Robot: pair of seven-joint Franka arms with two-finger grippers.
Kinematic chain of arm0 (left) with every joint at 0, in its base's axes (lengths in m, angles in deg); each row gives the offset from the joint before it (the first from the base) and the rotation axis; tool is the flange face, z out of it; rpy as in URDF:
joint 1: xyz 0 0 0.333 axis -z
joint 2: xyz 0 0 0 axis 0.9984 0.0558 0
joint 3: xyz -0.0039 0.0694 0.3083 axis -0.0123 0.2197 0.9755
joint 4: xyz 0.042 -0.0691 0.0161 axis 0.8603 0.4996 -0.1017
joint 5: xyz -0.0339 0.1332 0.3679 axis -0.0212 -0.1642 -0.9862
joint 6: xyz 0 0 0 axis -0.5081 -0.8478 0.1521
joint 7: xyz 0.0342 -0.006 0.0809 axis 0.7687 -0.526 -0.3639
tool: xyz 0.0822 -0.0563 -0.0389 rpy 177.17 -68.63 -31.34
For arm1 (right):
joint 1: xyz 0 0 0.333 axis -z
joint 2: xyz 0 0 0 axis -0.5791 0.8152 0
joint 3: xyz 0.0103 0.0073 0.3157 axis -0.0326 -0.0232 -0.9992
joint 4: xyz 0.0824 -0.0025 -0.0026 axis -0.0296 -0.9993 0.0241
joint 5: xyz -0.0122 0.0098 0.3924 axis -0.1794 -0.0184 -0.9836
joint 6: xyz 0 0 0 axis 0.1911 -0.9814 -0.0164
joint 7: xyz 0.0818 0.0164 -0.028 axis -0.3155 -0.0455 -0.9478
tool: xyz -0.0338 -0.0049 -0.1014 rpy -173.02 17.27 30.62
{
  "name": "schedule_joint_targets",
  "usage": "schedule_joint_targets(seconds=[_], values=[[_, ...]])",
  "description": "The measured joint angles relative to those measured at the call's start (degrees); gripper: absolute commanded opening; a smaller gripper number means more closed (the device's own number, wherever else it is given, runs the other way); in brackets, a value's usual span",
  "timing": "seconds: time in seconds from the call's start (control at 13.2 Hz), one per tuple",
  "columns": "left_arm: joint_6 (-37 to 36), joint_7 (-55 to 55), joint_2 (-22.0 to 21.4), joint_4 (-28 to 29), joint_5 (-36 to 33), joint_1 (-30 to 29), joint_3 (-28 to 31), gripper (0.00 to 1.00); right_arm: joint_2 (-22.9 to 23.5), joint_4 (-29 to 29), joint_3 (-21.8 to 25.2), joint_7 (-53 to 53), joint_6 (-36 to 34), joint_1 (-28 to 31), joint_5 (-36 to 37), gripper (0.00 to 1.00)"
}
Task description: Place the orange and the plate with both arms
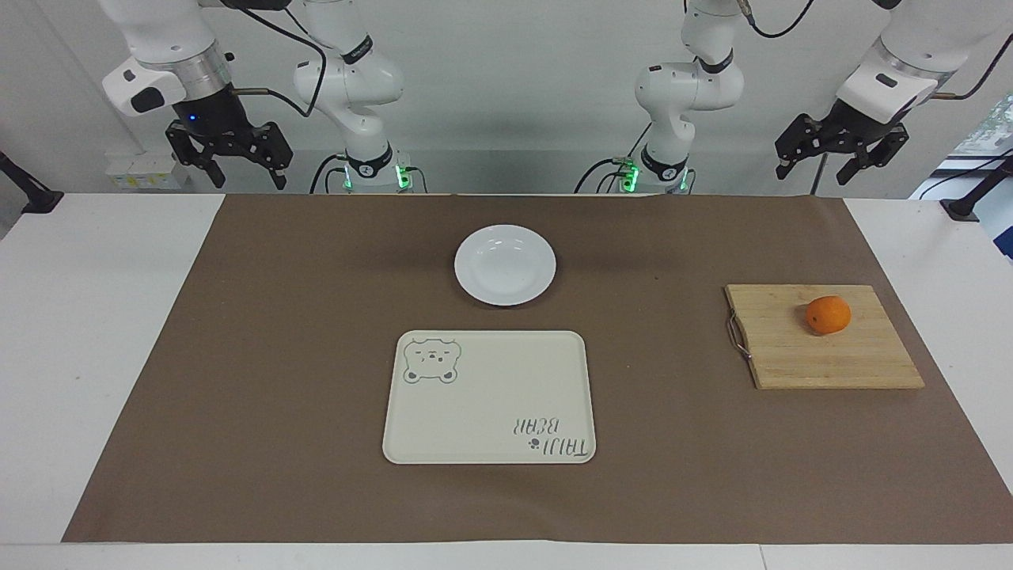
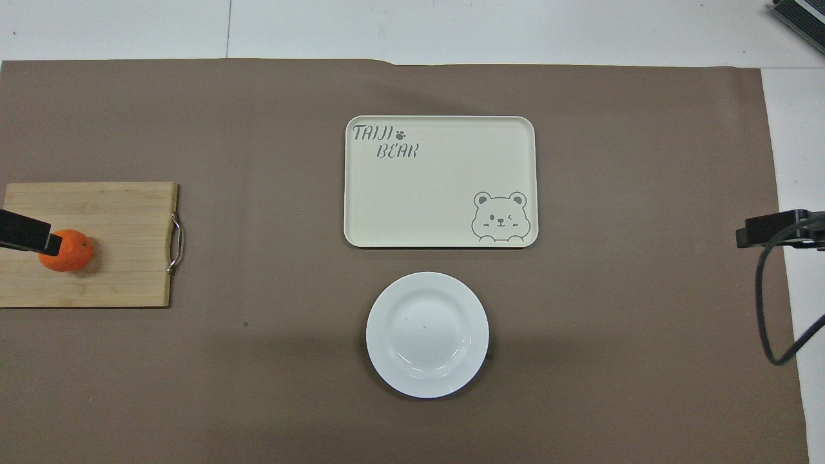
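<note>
The orange [image 1: 828, 314] [image 2: 66, 251] lies on a wooden cutting board [image 1: 823, 352] toward the left arm's end of the table. The white plate [image 1: 505, 264] [image 2: 427, 334] sits on the brown mat between the two arm bases, nearer to the robots than the cream bear tray [image 1: 489, 396]. My left gripper [image 1: 815, 171] hangs open high in the air above the table edge at its own end, holding nothing. My right gripper [image 1: 248, 179] hangs open and holding nothing, high above the table edge at the right arm's end. In the overhead view a black tip of the left hand [image 2: 26, 233] overlaps the orange's edge.
The cutting board has a metal handle [image 1: 737, 336] on the side facing the tray. The brown mat [image 1: 277, 356] covers most of the white table. A black cable [image 2: 773, 322] loops at the right arm's end in the overhead view.
</note>
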Motion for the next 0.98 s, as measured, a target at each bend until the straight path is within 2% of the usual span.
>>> schedule_joint_targets(seconds=[0.98], values=[[0.94,5.32,0.04,0.00,-0.11,0.00,-0.03,1.00,0.00,0.00,0.00,0.00,0.00,0.00,0.00,1.00]])
